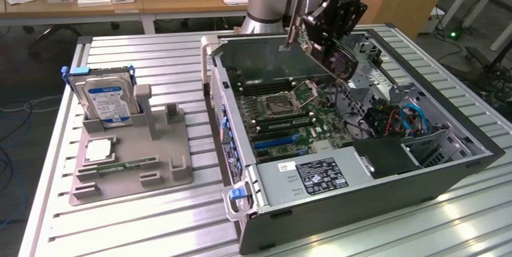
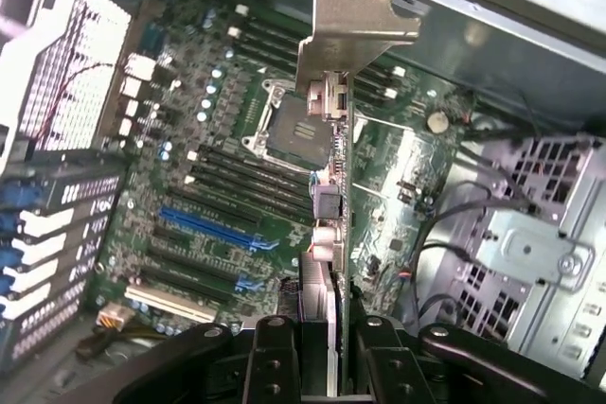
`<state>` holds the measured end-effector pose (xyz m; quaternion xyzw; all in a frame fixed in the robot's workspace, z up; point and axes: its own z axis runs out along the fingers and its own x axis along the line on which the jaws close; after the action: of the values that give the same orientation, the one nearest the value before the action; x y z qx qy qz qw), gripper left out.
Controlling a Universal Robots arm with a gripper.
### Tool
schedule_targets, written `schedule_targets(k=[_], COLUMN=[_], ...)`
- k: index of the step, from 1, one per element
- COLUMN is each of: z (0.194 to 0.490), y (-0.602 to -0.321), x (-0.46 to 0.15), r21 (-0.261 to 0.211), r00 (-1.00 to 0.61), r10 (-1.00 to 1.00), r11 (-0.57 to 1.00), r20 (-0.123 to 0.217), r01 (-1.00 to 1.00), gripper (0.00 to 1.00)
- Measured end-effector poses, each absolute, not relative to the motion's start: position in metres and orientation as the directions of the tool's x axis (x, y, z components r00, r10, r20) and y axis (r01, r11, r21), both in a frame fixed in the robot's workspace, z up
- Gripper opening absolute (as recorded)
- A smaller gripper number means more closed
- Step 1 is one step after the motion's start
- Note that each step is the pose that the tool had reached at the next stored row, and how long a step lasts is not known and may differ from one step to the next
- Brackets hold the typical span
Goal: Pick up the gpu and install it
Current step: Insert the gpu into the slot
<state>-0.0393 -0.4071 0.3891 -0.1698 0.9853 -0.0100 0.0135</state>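
Gripping the gpu [image 2: 338,186] edge-on between narrowly parted fingers, the gripper [image 2: 327,357] is hanging over the open computer case [image 1: 360,209]. It is holding the card above the motherboard [image 2: 218,186], with the card's pale metal bracket [image 2: 355,16] at the end away from the wrist. Beside the case, on the exterior view's left, a grey holder [image 1: 128,161] is sitting on the slatted desk [image 1: 120,227] and carrying an upright hard drive [image 1: 108,98] with a blue label.

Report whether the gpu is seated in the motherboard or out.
Out: the gpu hangs in the gripper above the motherboard, clear of its slots.
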Motion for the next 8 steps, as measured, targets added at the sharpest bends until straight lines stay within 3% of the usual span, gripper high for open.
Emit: schedule_targets(k=[8], z=[0.3885], y=[-0.4071], x=[-0.0394], r21=[-0.024], r00=[-0.883], r10=[-0.469], r11=[0.883], r20=[-0.023], r01=[-0.468], gripper=[0.27])
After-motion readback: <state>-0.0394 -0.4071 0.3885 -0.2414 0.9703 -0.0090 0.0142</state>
